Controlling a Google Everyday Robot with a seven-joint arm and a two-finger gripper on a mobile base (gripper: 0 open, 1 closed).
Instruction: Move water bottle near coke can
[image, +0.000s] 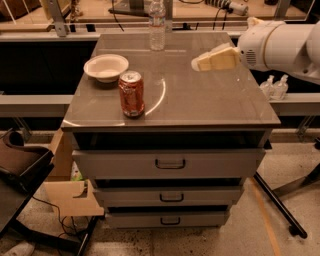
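Over the right side of the drawer cabinet (200, 100) we see the gripper (197, 62) hover; we cannot tell whether it is wide or narrow. The water bottle (157, 27) stands upright at the far edge, left of and beyond the gripper. The coke can (131, 94) stands well apart, front left.

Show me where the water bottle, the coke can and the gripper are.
water bottle (157, 27): camera view, middle of its clear body.
coke can (131, 95): camera view, middle of its red side.
gripper (200, 61): camera view, its tip, above the right of the cabinet top (210, 102).
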